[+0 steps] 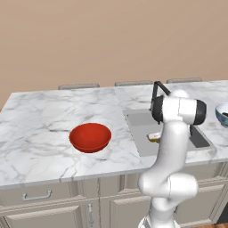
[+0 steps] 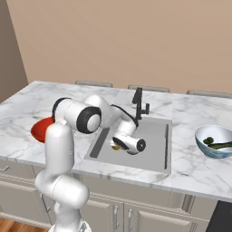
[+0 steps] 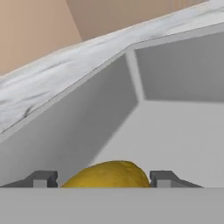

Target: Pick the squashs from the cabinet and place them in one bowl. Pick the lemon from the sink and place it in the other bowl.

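Note:
The yellow-orange lemon (image 3: pixel 107 173) sits between my two fingertips, low in the grey sink (image 2: pixel 154 140). My gripper (image 3: pixel 103 178) is shut on it, with a finger (image 3: pixel 43 178) pressed against each side. From the base it shows as a small yellow spot (image 2: pixel 116 147) under the hand (image 2: pixel 129 142). The red bowl (image 1: pixel 90 143) stands empty on the counter left of the sink. The pale blue-white bowl (image 2: pixel 210 152) to the right holds dark green squash (image 2: pixel 216 145). The cabinet is below the counter.
A black faucet (image 2: pixel 138 103) rises behind the basin, close to my forearm. The sink's walls (image 3: pixel 100 118) close in on the hand. Marble counter (image 1: pixel 44 116) runs wide to the left. Chair backs (image 1: pixel 79 86) line the far edge.

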